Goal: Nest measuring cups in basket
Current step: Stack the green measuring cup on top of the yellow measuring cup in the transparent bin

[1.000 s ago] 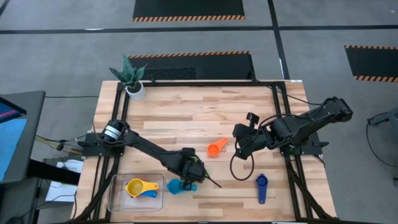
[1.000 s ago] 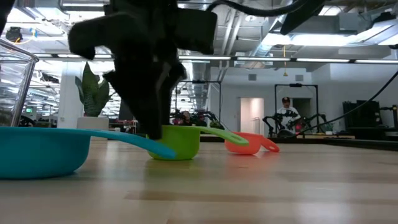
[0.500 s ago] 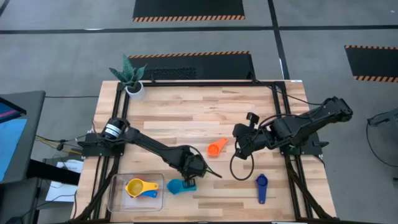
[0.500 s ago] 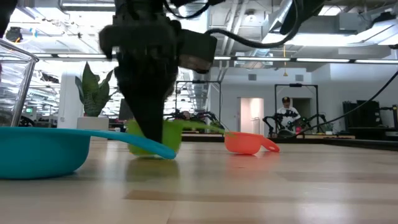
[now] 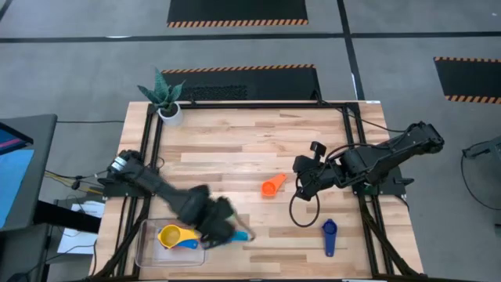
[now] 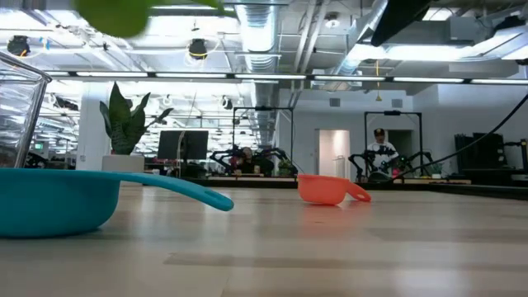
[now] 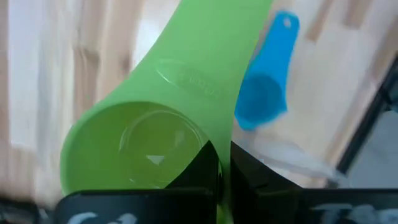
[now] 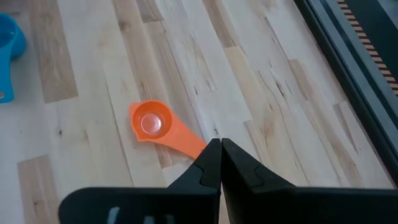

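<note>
Green cup (image 7: 149, 124) is what I see clamped in my left gripper (image 7: 221, 171); the two dark fingers are pressed together on its rim, and the bowl is turned up to the wrist camera. In the low view only a green edge (image 6: 115, 12) of it shows at the top, so it is lifted clear of the table (image 5: 235, 149). From above, the left gripper (image 5: 215, 223) is blurred and sits at the right edge of the basket (image 5: 145, 247), near the front of the table.

Inside the basket I see the yellow cup (image 5: 171, 235) with a blue cup (image 5: 188, 244) under its handle. The light blue cup (image 6: 58, 198) rests on the wood just beside the basket; in the high view the arm covers most of it, and I can see only its handle tip (image 5: 243, 234). The red cup (image 5: 272, 186) lies near the middle of the table, and the dark blue cup (image 5: 329, 234) lies near the front right, well apart from the others.

My right gripper (image 8: 220, 163) is clenched with nothing between the fingers, and it hangs above the table near the red cup's handle.
</note>
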`<state>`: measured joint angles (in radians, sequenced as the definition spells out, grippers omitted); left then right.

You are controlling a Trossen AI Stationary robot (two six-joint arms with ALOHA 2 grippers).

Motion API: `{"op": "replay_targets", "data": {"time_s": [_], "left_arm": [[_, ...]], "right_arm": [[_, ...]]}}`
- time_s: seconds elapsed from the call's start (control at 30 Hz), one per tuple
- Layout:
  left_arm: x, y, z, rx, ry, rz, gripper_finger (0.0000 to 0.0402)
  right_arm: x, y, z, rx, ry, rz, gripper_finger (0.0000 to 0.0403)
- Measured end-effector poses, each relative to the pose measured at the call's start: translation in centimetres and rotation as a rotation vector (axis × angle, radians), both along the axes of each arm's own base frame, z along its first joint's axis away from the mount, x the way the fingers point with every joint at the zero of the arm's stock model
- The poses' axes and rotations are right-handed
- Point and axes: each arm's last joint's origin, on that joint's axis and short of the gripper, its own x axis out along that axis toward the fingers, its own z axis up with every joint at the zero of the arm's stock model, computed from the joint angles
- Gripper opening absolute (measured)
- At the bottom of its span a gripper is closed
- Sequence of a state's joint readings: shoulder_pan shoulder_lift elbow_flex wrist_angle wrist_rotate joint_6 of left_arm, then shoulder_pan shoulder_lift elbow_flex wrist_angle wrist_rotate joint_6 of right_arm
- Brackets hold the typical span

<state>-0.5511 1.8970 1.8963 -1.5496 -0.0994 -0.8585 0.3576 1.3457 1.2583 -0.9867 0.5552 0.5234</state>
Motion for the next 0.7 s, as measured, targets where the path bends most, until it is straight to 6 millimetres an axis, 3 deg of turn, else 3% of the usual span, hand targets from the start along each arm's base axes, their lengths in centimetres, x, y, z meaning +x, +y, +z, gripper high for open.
{"op": "replay_targets", "data": {"time_s": [0.17,0.4,0.7], "left_arm": [[-3.9,-4.1,-0.4,0.0,0.026,0.105,0.0],[-7.3,-8.3,-0.5,-0.048,-0.023,0.155,0.0],[-11.8,-11.8,-3.1,-0.043,0.012,0.119,0.0]], "right_arm": [[0.0,0.0,0.0,0.001,0.0,0.0,0.0027],[0.0,0.0,0.0,0.002,-0.001,-0.001,0.0027],[0.2,0.1,0.1,0.01,-0.026,0.0,0.0027]]}}
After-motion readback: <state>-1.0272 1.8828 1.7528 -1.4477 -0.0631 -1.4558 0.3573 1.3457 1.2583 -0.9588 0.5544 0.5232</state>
